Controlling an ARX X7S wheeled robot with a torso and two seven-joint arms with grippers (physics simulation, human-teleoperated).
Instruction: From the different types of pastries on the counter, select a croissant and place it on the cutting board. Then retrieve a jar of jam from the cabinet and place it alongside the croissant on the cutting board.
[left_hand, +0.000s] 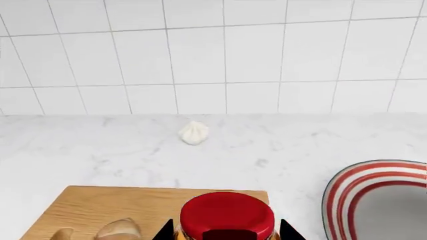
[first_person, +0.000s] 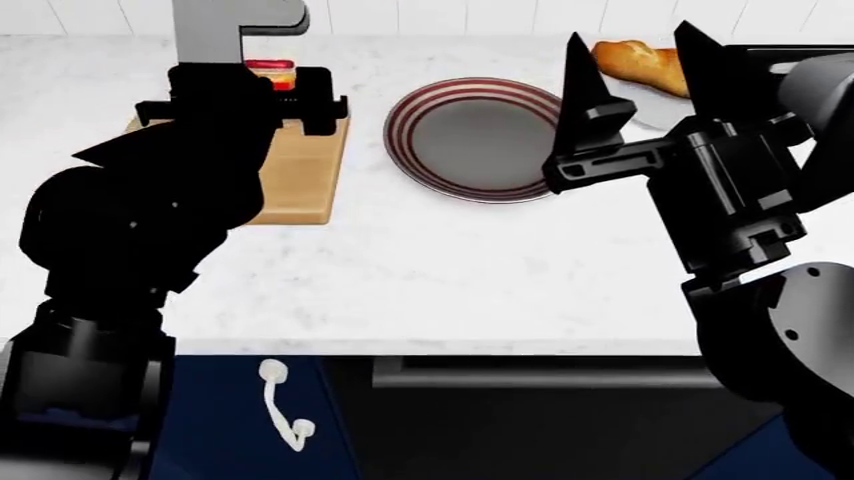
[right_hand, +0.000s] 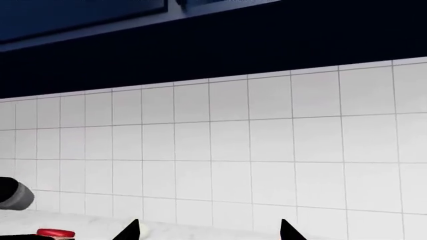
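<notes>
1. Red-lidded jar of jam (left_hand: 227, 216) fills the lower edge of the left wrist view, set between the two black fingertips of the left gripper (left_hand: 227, 234), which is closed around it. The jar is over the cutting board (left_hand: 100, 207), at the board's end nearest the red-ringed plate (left_hand: 373, 200). The croissant (left_hand: 120, 229) lies on the board just beside the jar, away from the plate.
   - Risk, as a judgement: room between jar and croissant is slight, so a careless release could nudge the roll or set the jar half over the board's edge, tipping it.
   - Whether the jar's base touches the board cannot be told.
   - A small white lump (left_hand: 193, 132) sits well beyond the board, towards the tiled wall (left_hand: 220, 55); open counter (left_hand: 87, 150) surrounds it.

2. Head view: the left arm hides most of the board, with only the jar's lid visible above it.
   - The right gripper (first_person: 641, 90) stands with its fingers spread wide and nothing in it, raised beyond the plate from the board, near the baguette (first_person: 641, 62).
   - Bare counter lies broad in front of the board.

3. Right wrist view: mostly wall tile, dark cabinet underside (right_hand: 200, 50) and two parted fingertips show, with the red lid, the white lump and part of the left arm low at the left. No obstruction there.
</notes>
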